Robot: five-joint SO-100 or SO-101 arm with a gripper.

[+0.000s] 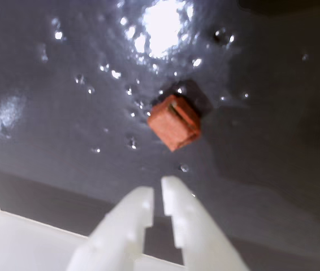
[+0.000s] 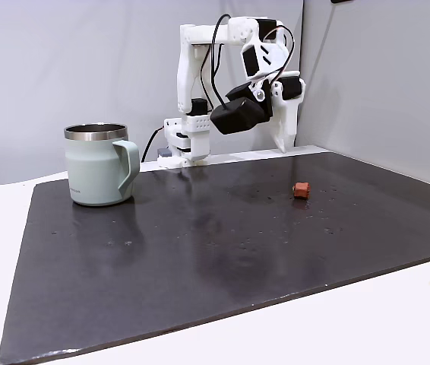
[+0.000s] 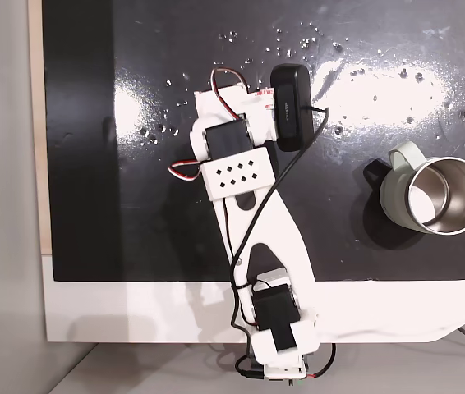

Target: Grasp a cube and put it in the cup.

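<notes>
The cube (image 1: 174,123) is a small reddish-brown block lying on the wet-looking black mat; in the wrist view it sits just ahead of my gripper (image 1: 158,192). The white fingers stand almost together with only a thin slit and nothing between them. In a fixed view the gripper (image 2: 285,146) hangs point-down above the mat, behind and slightly left of the cube (image 2: 301,190), not touching it. The cup (image 2: 99,163), a sage-green mug with a steel rim, stands upright at the mat's far left. From above, the cup (image 3: 397,176) stands to the right of the arm, handle toward it.
The black mat (image 2: 200,243) lies on a white table (image 2: 397,319) and carries scattered droplets and glare. The arm's base (image 2: 184,141) stands at the mat's back edge. Grey walls close in behind and to the right.
</notes>
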